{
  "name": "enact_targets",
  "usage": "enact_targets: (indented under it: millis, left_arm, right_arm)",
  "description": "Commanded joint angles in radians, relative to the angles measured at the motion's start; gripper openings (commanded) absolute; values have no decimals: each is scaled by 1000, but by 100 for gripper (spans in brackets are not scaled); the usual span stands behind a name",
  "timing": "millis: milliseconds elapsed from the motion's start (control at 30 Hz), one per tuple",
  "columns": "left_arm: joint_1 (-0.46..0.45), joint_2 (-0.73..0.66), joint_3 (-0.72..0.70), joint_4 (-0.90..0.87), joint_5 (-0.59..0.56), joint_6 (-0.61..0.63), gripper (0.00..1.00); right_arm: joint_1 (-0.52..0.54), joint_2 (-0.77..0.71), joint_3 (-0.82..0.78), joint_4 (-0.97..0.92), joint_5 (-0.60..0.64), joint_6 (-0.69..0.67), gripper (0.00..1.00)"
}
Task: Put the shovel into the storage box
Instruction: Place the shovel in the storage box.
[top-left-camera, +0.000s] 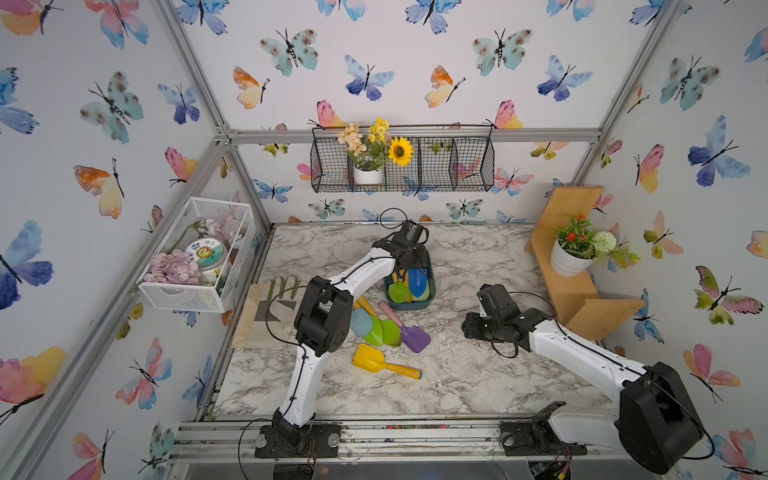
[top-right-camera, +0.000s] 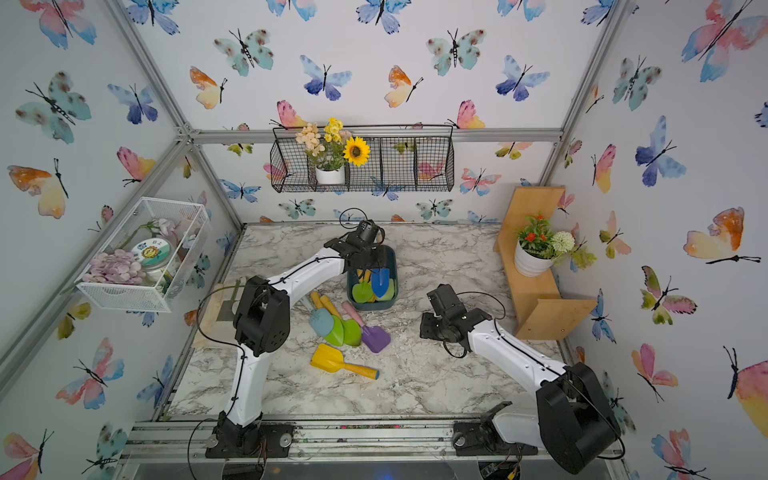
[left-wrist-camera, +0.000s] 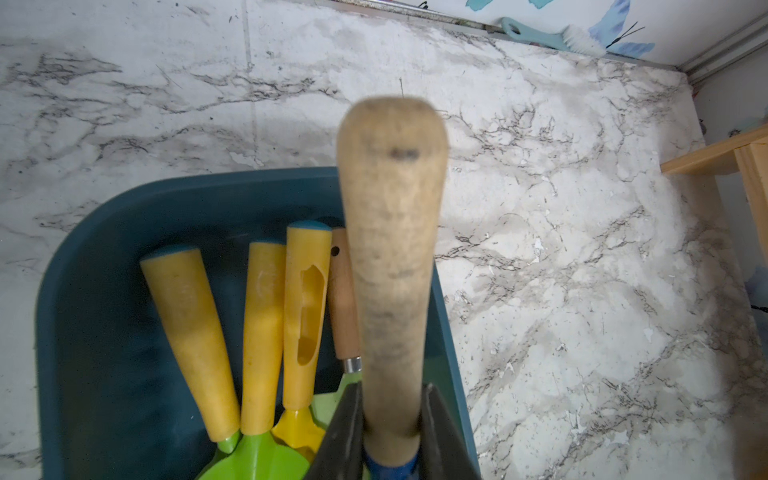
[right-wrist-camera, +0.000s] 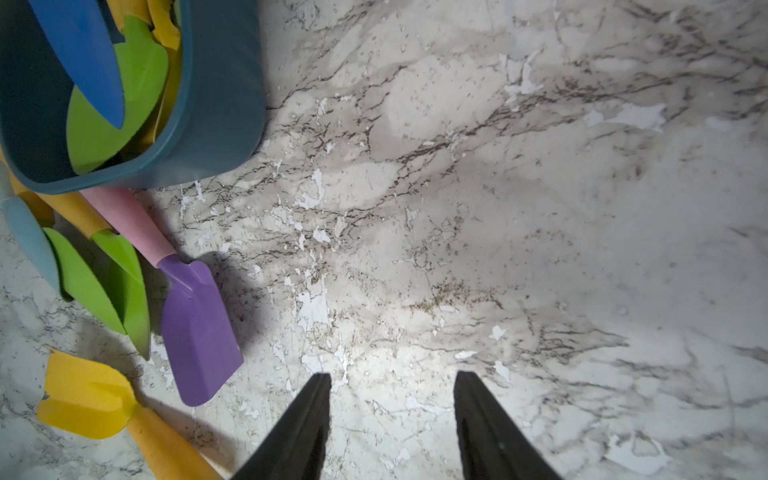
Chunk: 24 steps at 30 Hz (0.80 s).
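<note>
The left gripper's (left-wrist-camera: 390, 390) fingers (left-wrist-camera: 345, 432) are clamped on the pale wooden handle of the blue-bladed shovel (left-wrist-camera: 390, 249), low down where the wood meets the blue neck. A grip that close to the blade probably keeps the heavy end from swinging. In the right wrist view the blue blade (right-wrist-camera: 83, 58) sits inside the storage box (right-wrist-camera: 224, 104), lying over a green blade; whether it touches what lies beneath cannot be told. In both top views the blade (top-left-camera: 417, 282) hangs within the box rim (top-left-camera: 409, 306) toward the far middle of the table, so this looks like the lowering step just ahead of release. The box already holds several shovels, three yellow handles (left-wrist-camera: 266, 332) and a slimmer wooden one (left-wrist-camera: 343, 299) lying side by side, handles all one way, which leaves room along the wall for this one. The right gripper (right-wrist-camera: 392, 382) hovers with its fingers apart over bare marble table (right-wrist-camera: 540, 208), holding nothing, seemingly kept clear of the left arm. Just beside the box lie a purple shovel (right-wrist-camera: 199, 332) with a pink handle, green shovels (right-wrist-camera: 104, 291) and a yellow shovel (right-wrist-camera: 87, 399), not yet stored. No brand or lettering shows on the shovels or box. A jar lid (top-left-camera: 203, 251) in the white wire basket (top-left-camera: 183, 297) carries print too small to read.
</note>
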Motion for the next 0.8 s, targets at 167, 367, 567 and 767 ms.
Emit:
enact_targets:
  millis: [167, 367, 567, 767]
  left_arm:
    - [4, 73, 33, 55, 22, -28, 5]
    - [3, 100, 44, 57, 28, -37, 6]
    - [3, 117, 46, 56, 40, -41, 7]
    - [-2, 113, 42, 57, 48, -36, 8]
  right_arm:
    - [-7, -5, -22, 9, -16, 13, 53]
    - [-7, -7, -37, 19, -24, 19, 53]
    - [-7, -2, -37, 22, -25, 20, 53]
    - [-7, 4, -36, 25, -31, 24, 53]
